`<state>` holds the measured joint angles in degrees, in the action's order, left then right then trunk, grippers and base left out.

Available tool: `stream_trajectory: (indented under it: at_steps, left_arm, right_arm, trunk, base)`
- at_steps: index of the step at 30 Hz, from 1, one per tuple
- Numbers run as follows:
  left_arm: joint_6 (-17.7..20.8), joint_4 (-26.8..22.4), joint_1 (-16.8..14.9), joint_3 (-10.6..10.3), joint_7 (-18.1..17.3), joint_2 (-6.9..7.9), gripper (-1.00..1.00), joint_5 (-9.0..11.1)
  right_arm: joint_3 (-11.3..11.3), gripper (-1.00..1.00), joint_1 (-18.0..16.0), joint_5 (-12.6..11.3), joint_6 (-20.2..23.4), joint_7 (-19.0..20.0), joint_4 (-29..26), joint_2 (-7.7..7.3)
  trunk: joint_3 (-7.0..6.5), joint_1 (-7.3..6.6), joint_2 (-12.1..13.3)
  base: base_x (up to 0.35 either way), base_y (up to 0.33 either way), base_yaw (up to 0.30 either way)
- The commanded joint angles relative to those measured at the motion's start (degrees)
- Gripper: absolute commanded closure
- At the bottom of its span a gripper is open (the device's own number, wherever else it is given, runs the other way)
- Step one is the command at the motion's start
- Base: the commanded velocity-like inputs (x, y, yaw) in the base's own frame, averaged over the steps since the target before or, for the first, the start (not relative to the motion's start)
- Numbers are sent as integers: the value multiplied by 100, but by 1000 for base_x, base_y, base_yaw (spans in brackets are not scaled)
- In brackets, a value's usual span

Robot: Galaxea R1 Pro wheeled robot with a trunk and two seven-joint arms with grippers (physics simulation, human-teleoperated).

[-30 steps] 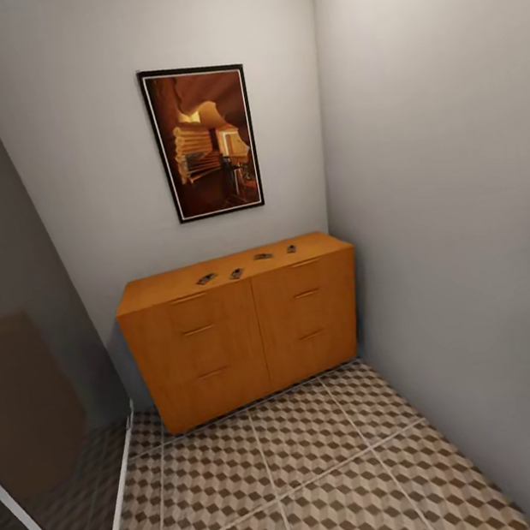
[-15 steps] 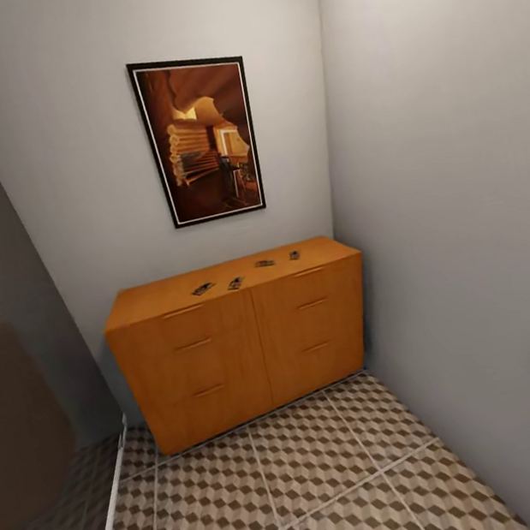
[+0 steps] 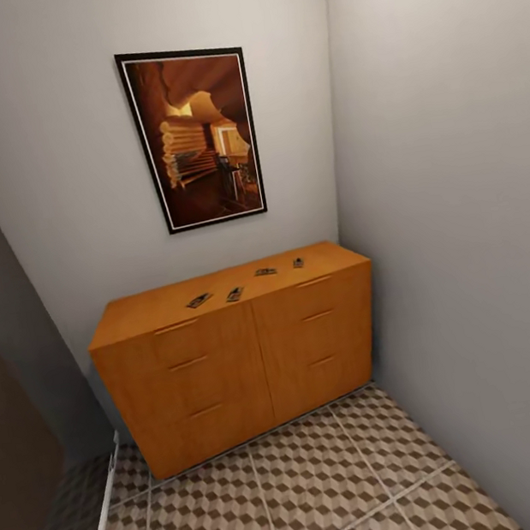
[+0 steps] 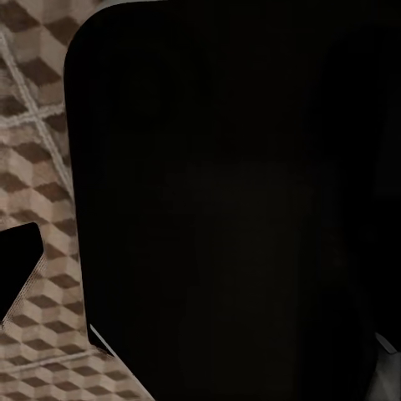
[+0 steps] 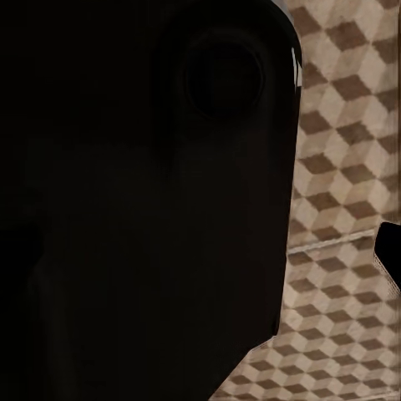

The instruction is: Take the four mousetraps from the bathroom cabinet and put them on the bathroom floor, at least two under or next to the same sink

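Four mousetraps point(image 3: 199, 300) point(image 3: 234, 293) point(image 3: 265, 272) point(image 3: 297, 262) flat atop cabinet point(image 3: 237, 352), approx. in a row. Prob. light, stiff, thin; best pinched across long edges. Claw states: can't tell, wrist views mostly dark.

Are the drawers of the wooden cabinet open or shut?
Shut: every drawer front of the cabinet sits flush. The four mousetraps lie on its top.

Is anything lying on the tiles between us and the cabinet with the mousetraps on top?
Nothing visible does. The bathroom floor before the cabinet shows bare tiles, and the four mousetraps lie uncovered on its top.
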<state>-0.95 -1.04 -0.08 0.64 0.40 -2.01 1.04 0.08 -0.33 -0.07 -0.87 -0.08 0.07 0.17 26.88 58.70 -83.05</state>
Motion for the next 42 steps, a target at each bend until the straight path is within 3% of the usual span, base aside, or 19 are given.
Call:
stream_trajectory:
  at_steps: [1,29,42]
  left_arm:
    - [-10,-2,-1,5,4,-1,-100,11]
    - [-10,-2,-1,15,4,-1,-100,11]
    - [-10,-2,-1,15,4,-1,-100,11]
  right_arm:
    - [0,-100,-3,-1,-7,-1,2,0]
    - [0,-100,-3,2,-9,-1,2,0]
    - [0,-100,-3,7,-9,-1,2,0]
  trunk:
    - [5,3,-2]
    - [5,3,-2]
    - [5,3,-2]
  base:
    - [290,0,0]
    - [264,0,0]
    - [78,0,0]
